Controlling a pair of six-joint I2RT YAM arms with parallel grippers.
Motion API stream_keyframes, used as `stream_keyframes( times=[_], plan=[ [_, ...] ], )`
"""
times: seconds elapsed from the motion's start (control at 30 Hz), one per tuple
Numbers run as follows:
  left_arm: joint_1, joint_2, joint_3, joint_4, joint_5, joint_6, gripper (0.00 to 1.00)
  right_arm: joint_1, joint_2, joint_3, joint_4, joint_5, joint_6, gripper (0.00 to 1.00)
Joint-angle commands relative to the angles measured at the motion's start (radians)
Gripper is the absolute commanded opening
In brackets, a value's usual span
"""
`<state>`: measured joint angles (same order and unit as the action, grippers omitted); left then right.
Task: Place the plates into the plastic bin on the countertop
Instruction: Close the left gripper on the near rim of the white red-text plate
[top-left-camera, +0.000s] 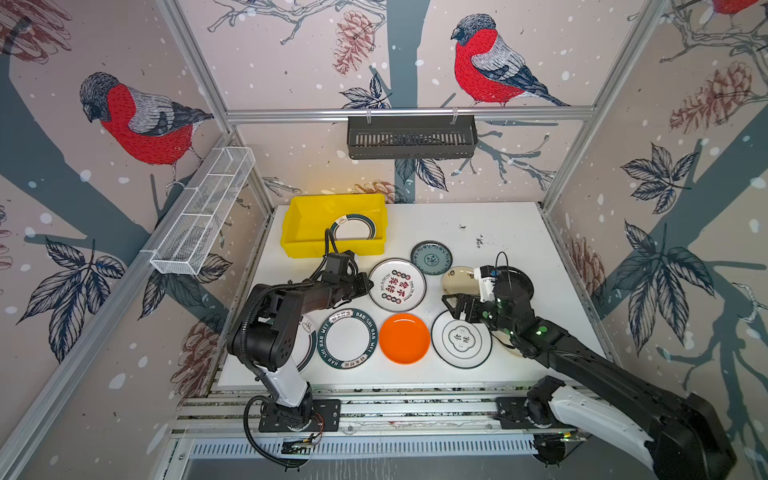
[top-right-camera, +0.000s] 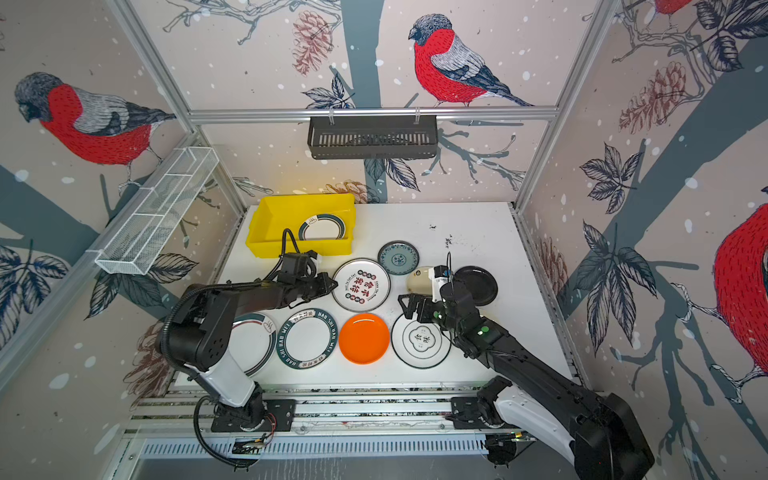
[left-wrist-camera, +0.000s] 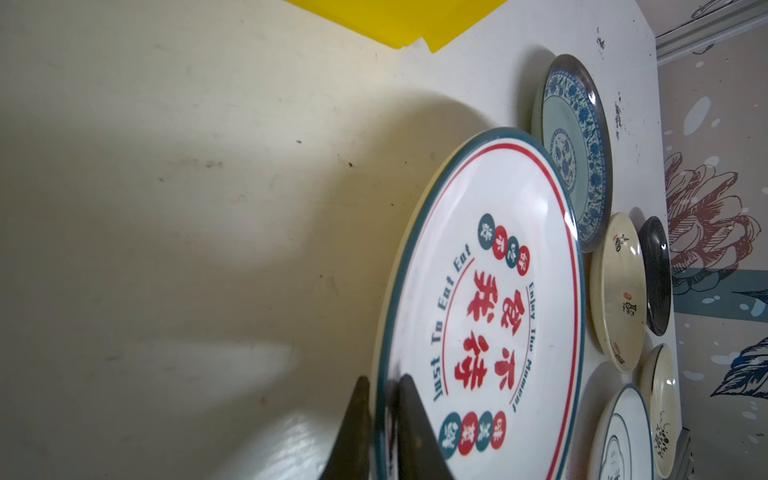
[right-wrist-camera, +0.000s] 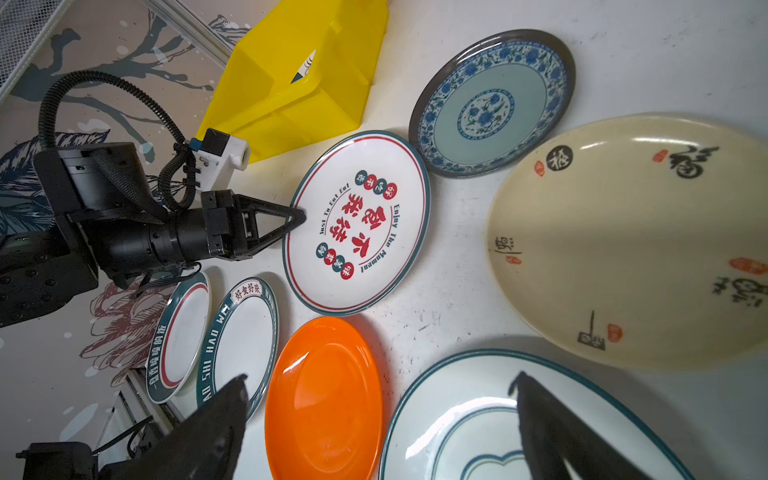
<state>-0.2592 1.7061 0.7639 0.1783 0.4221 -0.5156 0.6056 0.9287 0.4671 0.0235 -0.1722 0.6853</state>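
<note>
My left gripper is shut on the near rim of a white plate with red characters, which sits low on the countertop; the right wrist view shows that grip too. The yellow plastic bin stands at the back left with one green-rimmed plate inside. My right gripper hangs open above a white green-ringed plate, holding nothing. Teal, cream, black and lettered-rim plates lie around.
A black slotted basket hangs on the back rail and a white wire-mesh basket on the left wall. Another green-rimmed plate lies partly under my left arm. Aluminium rails frame the countertop, and papered walls close three sides.
</note>
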Motion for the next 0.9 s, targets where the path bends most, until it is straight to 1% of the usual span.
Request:
stream_keyframes(
  times=[0.0, 0.3, 0.4, 0.87],
  plan=[
    [-0.003, -0.004, 0.01, -0.072, -0.051, 0.045, 0.1, 0.0, -0.004, 0.001, -0.006, 0.014, 0.007, 1.0],
    [-0.003, -0.049, 0.038, -0.108, -0.043, 0.052, 0.04, 0.0, -0.004, 0.002, -0.005, 0.019, 0.007, 1.0],
    [-0.003, -0.062, 0.044, -0.119, -0.047, 0.054, 0.0, 0.0, -0.001, 0.004, -0.003, 0.022, 0.005, 1.0],
    [-0.003, -0.143, 0.075, -0.142, -0.017, 0.042, 0.0, -0.001, 0.011, 0.031, -0.007, 0.019, -0.003, 1.0]
  ],
)
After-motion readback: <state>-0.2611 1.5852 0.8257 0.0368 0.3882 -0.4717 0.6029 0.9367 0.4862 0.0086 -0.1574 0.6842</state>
